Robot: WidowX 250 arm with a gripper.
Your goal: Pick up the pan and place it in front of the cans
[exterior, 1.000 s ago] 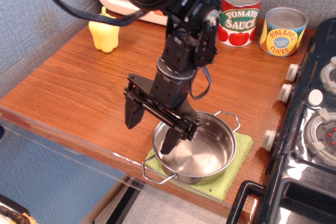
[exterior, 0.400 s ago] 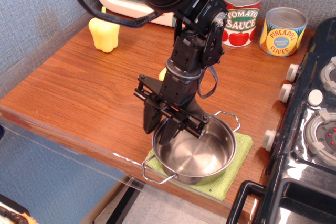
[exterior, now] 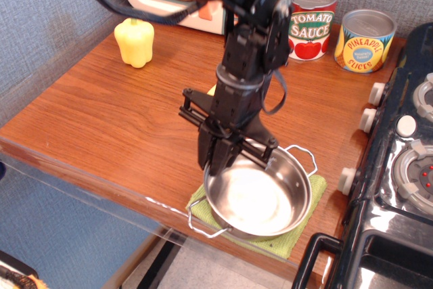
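pincer (exterior: 218,160) clamping pan (exterior: 260,201) rim, cans (exterior: 338,30) behind

Wooden counter (exterior: 115,106), grey wall (exterior: 40,11), black stove (exterior: 399,187)

You have a shiny silver pan (exterior: 260,197) on a light green cloth (exterior: 298,231), under a black claw (exterior: 218,160). The table (exterior: 115,116) is reddish-brown woodgrain. One can (exterior: 310,11) shows red tomatoes and a green band, the other (exterior: 365,40) yellow with blue. The pepper (exterior: 134,42) is yellow.
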